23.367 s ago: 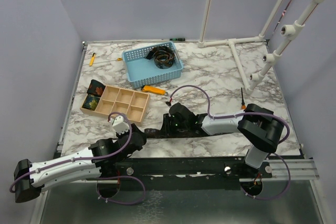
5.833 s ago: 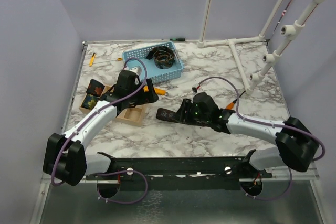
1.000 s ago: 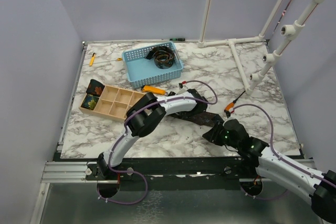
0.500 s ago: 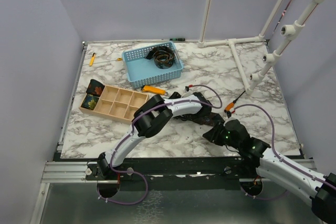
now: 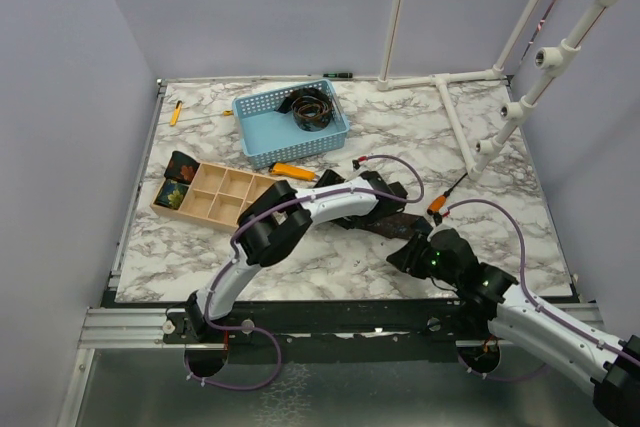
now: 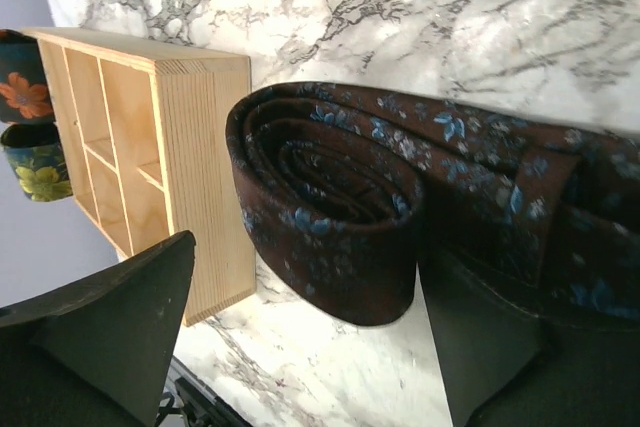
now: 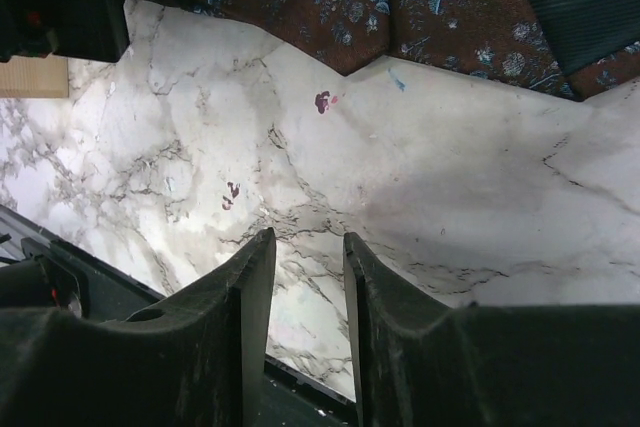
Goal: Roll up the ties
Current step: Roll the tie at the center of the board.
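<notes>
The left end effector [image 6: 310,247] is spread wide, its 2 fingers on either side of the rolled end of the tie [image 6: 330,197]. The tie's unrolled length runs off past 1 finger. Just beyond the coil a wooden compartment tray [image 6: 200,167] stands on the bench [image 6: 500,17]. The right end effector [image 7: 307,237] shows a narrow gap and grips nothing; the tie's flat part lies ahead of its tips.
</notes>
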You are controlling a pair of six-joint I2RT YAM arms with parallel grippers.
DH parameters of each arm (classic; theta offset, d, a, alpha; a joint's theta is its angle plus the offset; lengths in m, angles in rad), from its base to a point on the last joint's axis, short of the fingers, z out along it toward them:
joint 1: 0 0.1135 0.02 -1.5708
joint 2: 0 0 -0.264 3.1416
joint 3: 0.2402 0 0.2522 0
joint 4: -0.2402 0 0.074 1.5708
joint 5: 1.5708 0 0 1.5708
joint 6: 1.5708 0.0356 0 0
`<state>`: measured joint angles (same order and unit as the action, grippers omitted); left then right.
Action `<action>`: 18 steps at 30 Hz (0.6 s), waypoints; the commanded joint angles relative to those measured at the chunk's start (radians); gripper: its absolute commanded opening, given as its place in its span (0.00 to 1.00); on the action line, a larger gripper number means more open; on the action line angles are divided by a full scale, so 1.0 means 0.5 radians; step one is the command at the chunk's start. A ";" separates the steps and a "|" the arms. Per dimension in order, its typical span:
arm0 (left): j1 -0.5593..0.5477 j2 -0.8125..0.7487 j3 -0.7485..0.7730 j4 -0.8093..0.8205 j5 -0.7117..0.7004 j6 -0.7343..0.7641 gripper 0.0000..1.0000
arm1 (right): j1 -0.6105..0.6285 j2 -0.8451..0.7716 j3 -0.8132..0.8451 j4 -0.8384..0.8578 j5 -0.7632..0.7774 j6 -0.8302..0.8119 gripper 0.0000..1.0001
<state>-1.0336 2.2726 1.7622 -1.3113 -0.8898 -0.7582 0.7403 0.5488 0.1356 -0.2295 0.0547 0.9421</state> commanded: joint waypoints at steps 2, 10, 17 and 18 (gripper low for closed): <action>-0.047 -0.256 -0.064 0.181 0.257 0.128 0.96 | 0.001 -0.020 0.026 -0.051 -0.011 -0.010 0.41; -0.111 -0.570 -0.145 0.302 0.440 0.240 0.99 | 0.001 -0.030 0.095 -0.071 -0.045 -0.069 0.52; 0.076 -1.320 -0.525 0.815 0.764 0.390 0.99 | 0.001 0.053 0.228 -0.060 0.019 -0.193 0.63; 0.143 -1.441 -0.614 0.941 0.861 0.445 0.99 | -0.001 0.087 0.263 -0.055 0.041 -0.221 0.66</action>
<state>-1.0607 1.7889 1.5658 -1.0683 -0.6327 -0.6250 0.7403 0.5541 0.2070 -0.2386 0.0418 0.8902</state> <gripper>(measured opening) 0.989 0.621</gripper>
